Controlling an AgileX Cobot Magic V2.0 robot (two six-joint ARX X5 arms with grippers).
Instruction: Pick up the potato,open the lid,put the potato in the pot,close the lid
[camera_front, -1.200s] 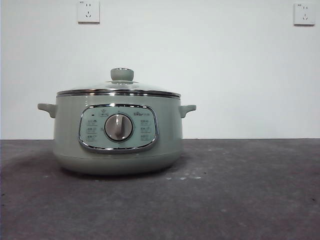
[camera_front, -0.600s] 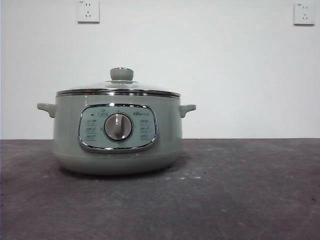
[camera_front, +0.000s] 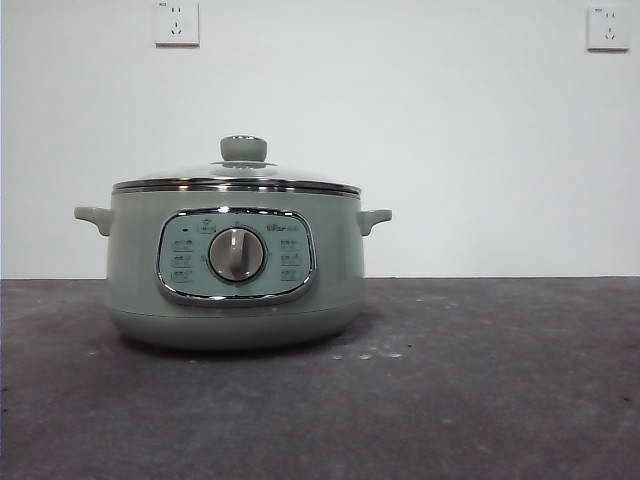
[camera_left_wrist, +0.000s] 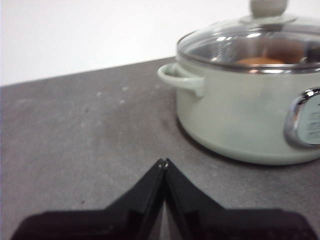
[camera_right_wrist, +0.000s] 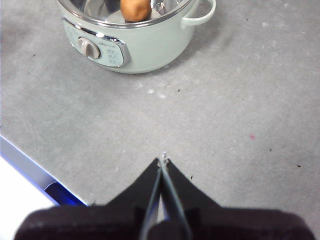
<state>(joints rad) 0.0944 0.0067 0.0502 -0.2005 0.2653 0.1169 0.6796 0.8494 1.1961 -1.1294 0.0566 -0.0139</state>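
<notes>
The pale sage-green pot (camera_front: 235, 270) stands on the grey table, left of the middle. The clear glass lid (camera_front: 237, 180) with its green knob (camera_front: 243, 148) sits shut on the pot. The orange-brown potato (camera_right_wrist: 135, 9) lies inside the pot and shows through the glass in the left wrist view (camera_left_wrist: 259, 60). My left gripper (camera_left_wrist: 163, 162) is shut and empty, low over the table, apart from the pot's side handle (camera_left_wrist: 181, 80). My right gripper (camera_right_wrist: 162, 157) is shut and empty, high above the table, well back from the pot (camera_right_wrist: 145, 45). Neither arm shows in the front view.
Two wall sockets (camera_front: 176, 22) (camera_front: 608, 27) sit on the white wall behind. The table's edge with a blue strip (camera_right_wrist: 30, 170) shows in the right wrist view. Bare grey tabletop (camera_front: 480, 380) lies to the right of the pot.
</notes>
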